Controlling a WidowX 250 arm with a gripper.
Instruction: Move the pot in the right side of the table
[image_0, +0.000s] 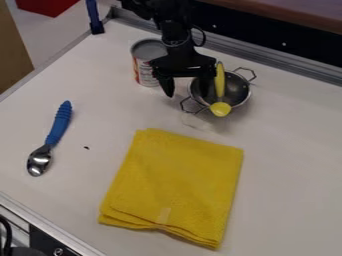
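The black gripper (188, 86) hangs near the back of the table, its fingers apart. One finger points down at the left of the metal pot (238, 90), and the other is over the pot's left rim. Nothing shows held between them. The small pot stands upright, with wire handles at its upper right and lower left. A yellow spoon (220, 82) lies in it, its yellow end over the near rim. Part of the pot's left side is hidden by the gripper.
Close behind and left of the gripper stands a can (142, 70). A folded yellow cloth (177, 182) covers the front middle of the white table (287, 150). At the left lies a spoon with a blue handle (59, 124). A metal rail runs along the back edge.
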